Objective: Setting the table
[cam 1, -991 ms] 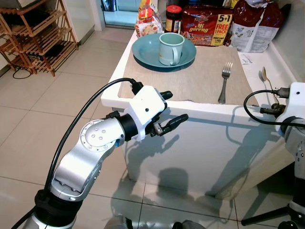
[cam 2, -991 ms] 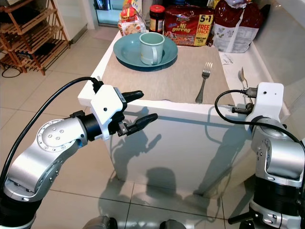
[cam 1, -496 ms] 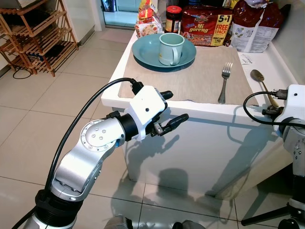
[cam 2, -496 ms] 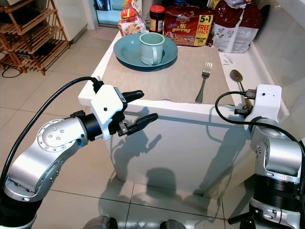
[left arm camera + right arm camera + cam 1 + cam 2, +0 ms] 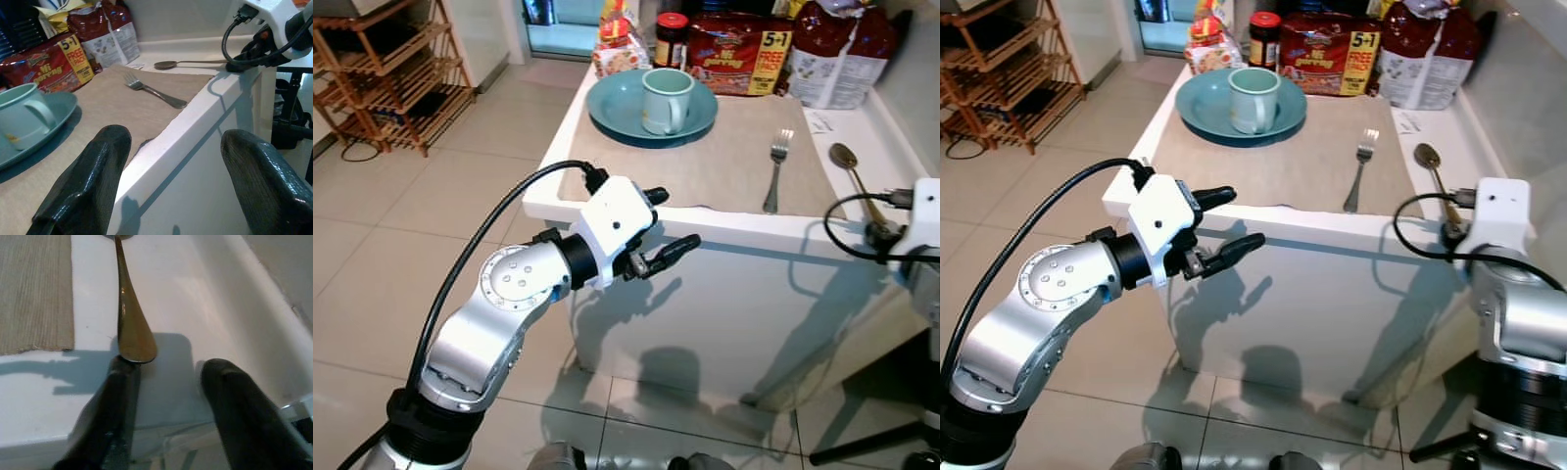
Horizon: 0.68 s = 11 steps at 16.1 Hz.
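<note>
A beige placemat lies on the white table. At its far end a teal plate carries a teal mug. A fork rests on the mat's right part. A spoon lies flat on the bare tabletop right of the mat. My right gripper is open at the table's front edge; the spoon's handle end lies just past one fingertip. My left gripper hangs open and holds nothing, in front of the table's near left corner.
Snack packets and a red-lidded jar line the table's far edge. A wooden rack stands on the tiled floor at the left. A wall runs close along the table's right side. A tripod leg shows at bottom right.
One second ago the spoon stood raised at my right gripper; now it lies flat on the table and the right arm has drawn back toward the table's edge. The left arm has not moved.
</note>
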Tool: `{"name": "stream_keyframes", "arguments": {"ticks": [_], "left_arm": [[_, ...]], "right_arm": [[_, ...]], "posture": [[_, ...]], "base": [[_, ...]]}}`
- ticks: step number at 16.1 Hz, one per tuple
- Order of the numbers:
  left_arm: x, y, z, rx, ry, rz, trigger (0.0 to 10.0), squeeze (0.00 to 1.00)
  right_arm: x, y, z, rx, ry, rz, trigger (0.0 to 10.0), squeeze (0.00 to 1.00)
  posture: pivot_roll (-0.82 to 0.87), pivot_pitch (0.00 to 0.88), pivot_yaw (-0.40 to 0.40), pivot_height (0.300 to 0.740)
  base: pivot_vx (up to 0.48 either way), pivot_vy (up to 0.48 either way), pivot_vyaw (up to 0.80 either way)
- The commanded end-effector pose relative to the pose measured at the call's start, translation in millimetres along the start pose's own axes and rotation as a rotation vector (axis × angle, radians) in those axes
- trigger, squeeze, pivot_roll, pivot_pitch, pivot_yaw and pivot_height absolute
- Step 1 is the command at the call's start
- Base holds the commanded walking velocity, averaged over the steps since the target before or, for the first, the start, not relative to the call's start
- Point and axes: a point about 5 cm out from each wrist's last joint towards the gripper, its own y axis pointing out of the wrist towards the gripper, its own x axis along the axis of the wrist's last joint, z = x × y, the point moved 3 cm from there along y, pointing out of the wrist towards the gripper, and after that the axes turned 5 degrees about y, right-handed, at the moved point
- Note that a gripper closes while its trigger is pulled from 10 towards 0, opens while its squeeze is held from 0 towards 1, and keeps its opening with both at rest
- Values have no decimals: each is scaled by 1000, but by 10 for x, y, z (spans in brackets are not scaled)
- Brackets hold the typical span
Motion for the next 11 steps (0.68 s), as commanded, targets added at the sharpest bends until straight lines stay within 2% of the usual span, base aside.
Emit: {"name": "stream_keyframes", "arguments": {"ticks": [1, 5, 6, 10, 11], "left_arm": [[43, 11, 6, -12, 23, -7, 10000, 0], [42, 7, 3, -15, 24, -6, 10000, 0], [42, 3, 10, -13, 26, -5, 10000, 0], [46, -1, 15, -11, 27, -6, 10000, 0], [46, -1, 20, -8, 27, -7, 10000, 0]], "right_arm": [[-133, -19, -62, -19, -28, 65, 10000, 1000], [-109, -190, 41, 50, -61, 76, 10000, 1000], [-89, -294, 52, 59, -67, 72, 10000, 1000], [35, -404, 22, 47, -70, 34, 10000, 1000], [113, -419, 46, 56, -63, -5, 10000, 737]], "posture": [[47, 52, -15, 740], [46, 56, -13, 740], [47, 58, -13, 740], [46, 60, -9, 740], [46, 62, -5, 740]], "base": [[0, 0, 0], [0, 0, 0], [0, 0, 0], [0, 0, 0], [0, 0, 0]]}}
